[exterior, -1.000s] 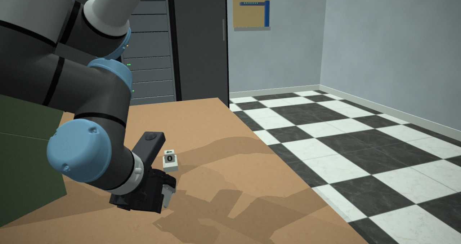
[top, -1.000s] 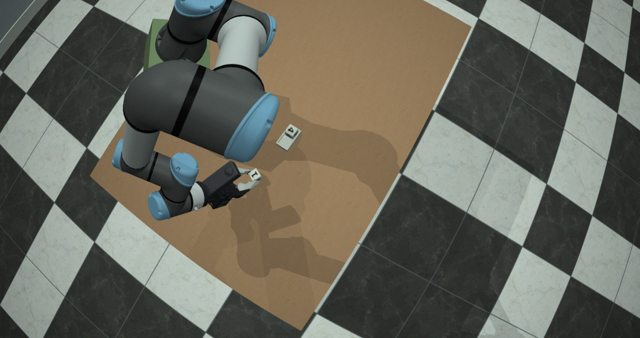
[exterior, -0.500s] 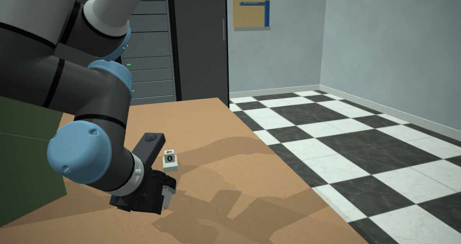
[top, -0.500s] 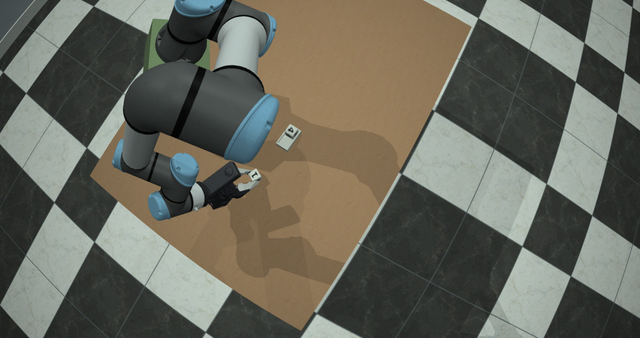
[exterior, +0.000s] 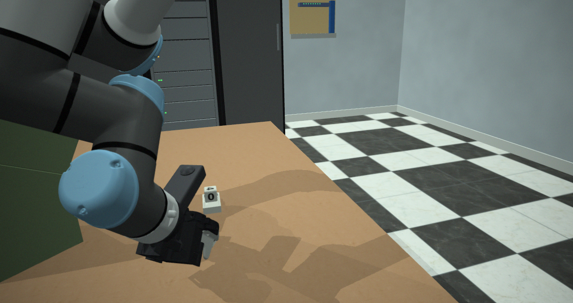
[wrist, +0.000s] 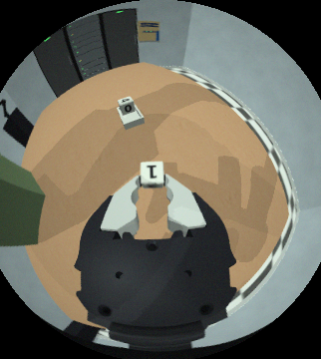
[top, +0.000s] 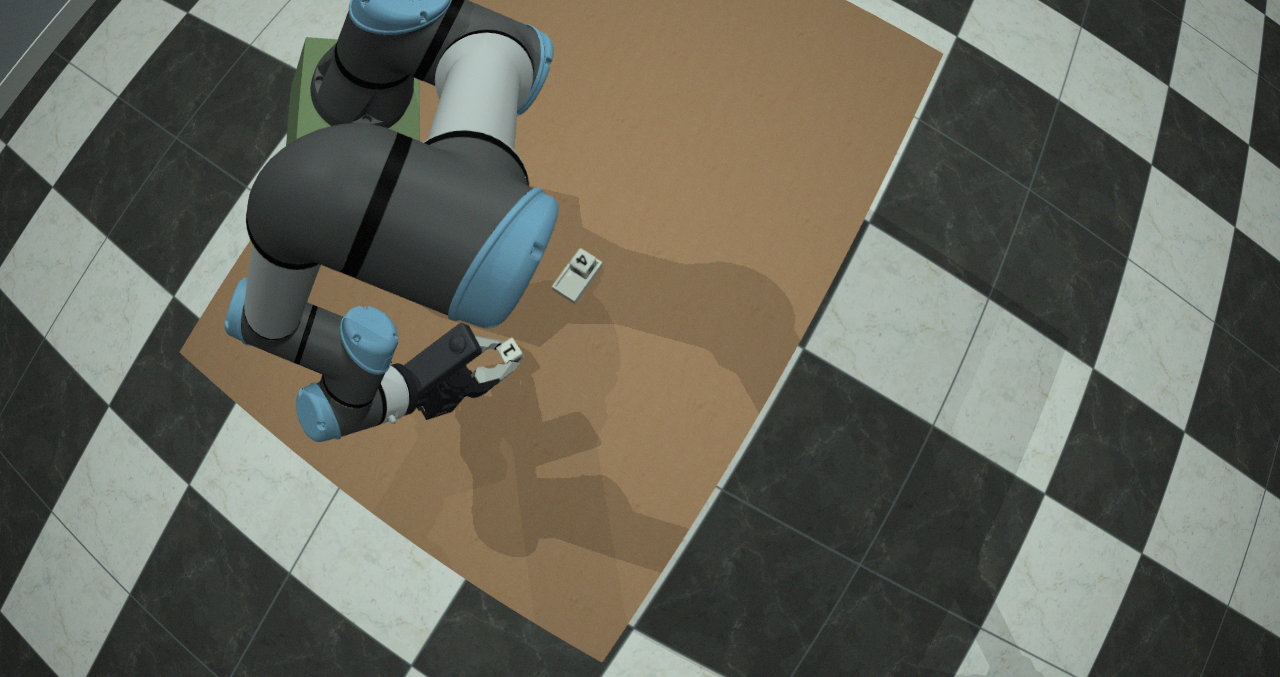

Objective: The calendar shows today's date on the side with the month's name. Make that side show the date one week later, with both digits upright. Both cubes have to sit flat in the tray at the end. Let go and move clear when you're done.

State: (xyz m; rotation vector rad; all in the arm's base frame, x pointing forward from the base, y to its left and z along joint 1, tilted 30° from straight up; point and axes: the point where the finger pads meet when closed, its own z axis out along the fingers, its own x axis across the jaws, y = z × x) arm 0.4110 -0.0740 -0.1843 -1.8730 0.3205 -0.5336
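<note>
Digit cube in grip, tray waiting

Your two-jaw gripper (top: 503, 364) (exterior: 206, 245) (wrist: 153, 176) is clenched on the cube marked 1 (top: 508, 351) (wrist: 152, 173), held out at the fingertips. That digit faces up in the top view and reads upside down in the wrist view. Exterior view: held cube not visible.

Tray (top: 566, 286) (exterior: 211, 210) (wrist: 133, 122): well apart from the fingers, on the tan tabletop (top: 716, 162) (exterior: 240, 149) (wrist: 81, 150). In it, at one end, sits the second cube (top: 582, 262) (exterior: 210, 194) (wrist: 127, 106), 4 on top, 0 on a side. The bay beside it, in the tray, is vacant. Month name: not readable from here.

Step in hand, my guess: turning the held cube, then placing it. Settle which digit must face the month side before you lower. Keep clear of the tray's seated cube, square the faces to the tray walls, come down level, and release only once it's flat. A tilted entry could catch the rim.
</note>
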